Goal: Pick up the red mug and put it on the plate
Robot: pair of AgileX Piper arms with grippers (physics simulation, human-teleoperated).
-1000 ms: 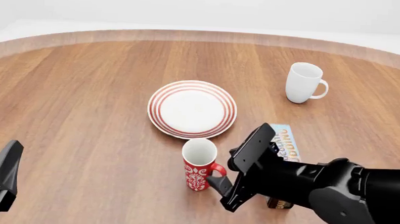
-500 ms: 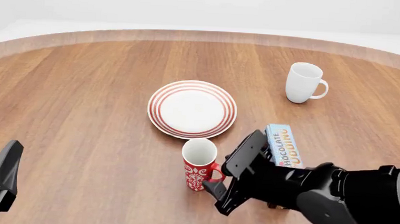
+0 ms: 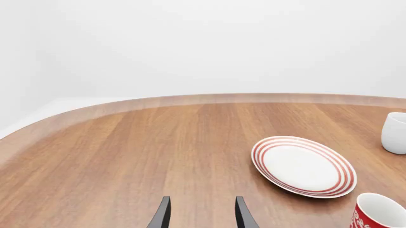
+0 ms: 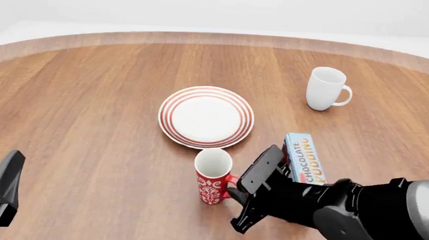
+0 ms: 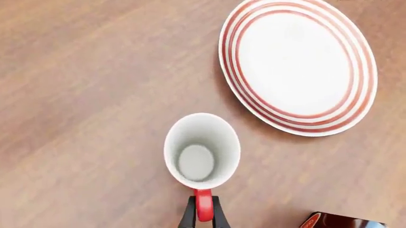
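My right hand [image 5: 203,219] sat nearest me, low over the desk [image 4: 91,120], its two fingers pinched onto the red loop handle of the red mug [image 4: 213,177], which stood upright on the wood just on my side of the plate [image 4: 206,116]. My left hand [image 3: 200,216] hung off to the side with its fingers parted and nothing between them. I judged the handle a thin, hard thing to carry a mug by: with the weight hanging off to one side of my grip, the mug could swing or tilt as I lifted, or slide out between my fingers. If I lifted too little, its base could catch the plate's rim and push the plate away. A chocolate pudding box [image 4: 305,157] lay just beside my arm, and a careless swing might knock it. The mug's white inside was empty, with nothing to spill. The plate, with its red rings, lay bare. Farthest off, well apart to the right, stood a plain white mug [image 4: 326,89]; I could not see into it.
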